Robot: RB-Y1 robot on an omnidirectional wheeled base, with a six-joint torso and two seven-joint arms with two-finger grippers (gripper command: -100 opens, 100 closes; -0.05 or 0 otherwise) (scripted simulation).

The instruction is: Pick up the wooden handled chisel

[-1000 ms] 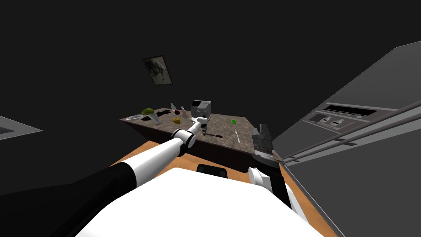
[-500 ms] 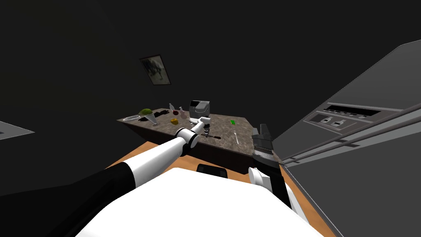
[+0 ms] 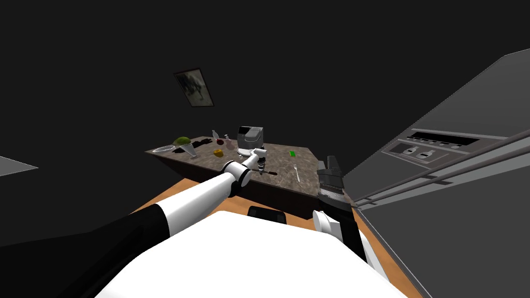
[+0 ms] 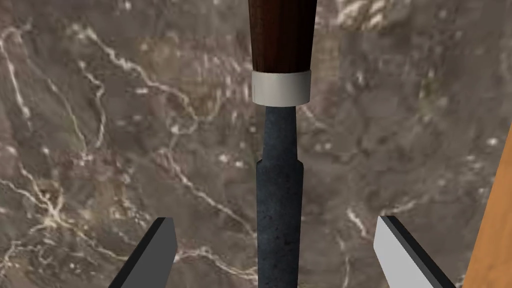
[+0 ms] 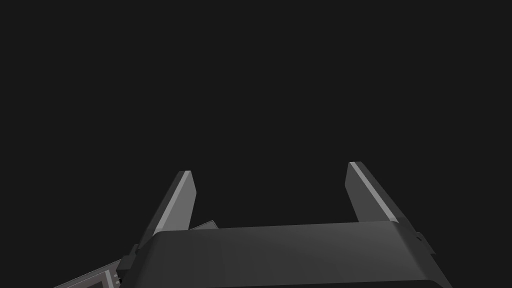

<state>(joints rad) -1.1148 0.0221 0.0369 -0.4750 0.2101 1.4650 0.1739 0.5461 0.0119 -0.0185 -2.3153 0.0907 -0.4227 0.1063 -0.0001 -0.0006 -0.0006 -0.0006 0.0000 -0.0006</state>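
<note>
Nearest, the right gripper (image 5: pixel 270 167) hangs idle, fingers spread. Farther out, the left gripper (image 4: pixel 275 219) straddles the chisel (image 4: pixel 280 150) with fingers wide apart — its dark blade lies midway between them on the marbled countertop (image 4: pixel 100 125), pale ferrule and wooden handle beyond the tips. Pre-grasp, I judge — next, lower a little and close squarely on the blade.
</note>
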